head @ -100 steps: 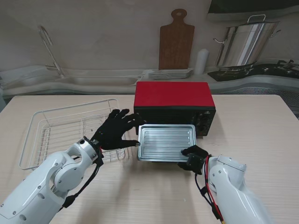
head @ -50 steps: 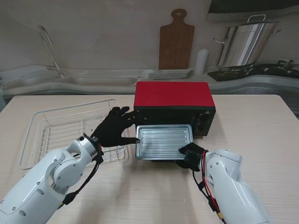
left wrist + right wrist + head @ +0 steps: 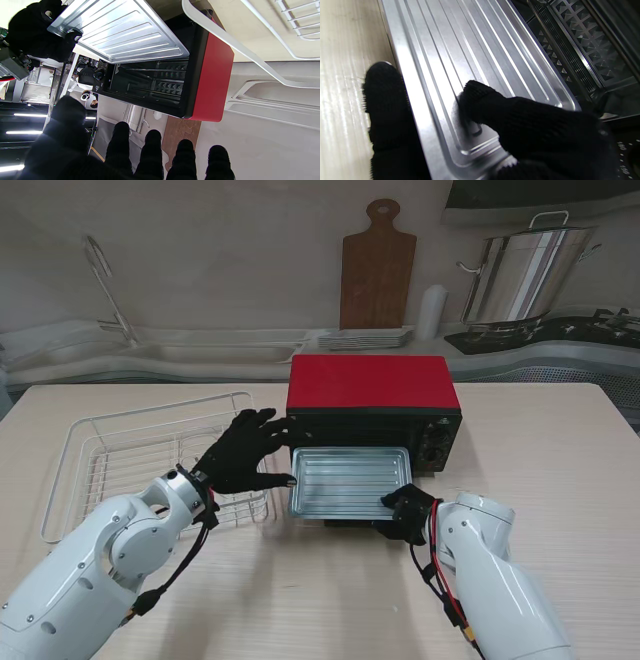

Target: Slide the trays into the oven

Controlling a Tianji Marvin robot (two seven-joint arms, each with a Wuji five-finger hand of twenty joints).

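Gripping tray (image 3: 348, 482) corner: right hand (image 3: 405, 510) | left hand (image 3: 245, 455) released, fingers spread | oven (image 3: 372, 408)

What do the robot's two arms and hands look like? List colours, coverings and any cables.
Both arms are glossy white, rounded shells with grey joint seams. The left hand and right hand are five-fingered and covered in black knitted gloves. A black cable loops under the left forearm; red and black wires run along the right forearm near the wrist. No markings are legible on the arms.
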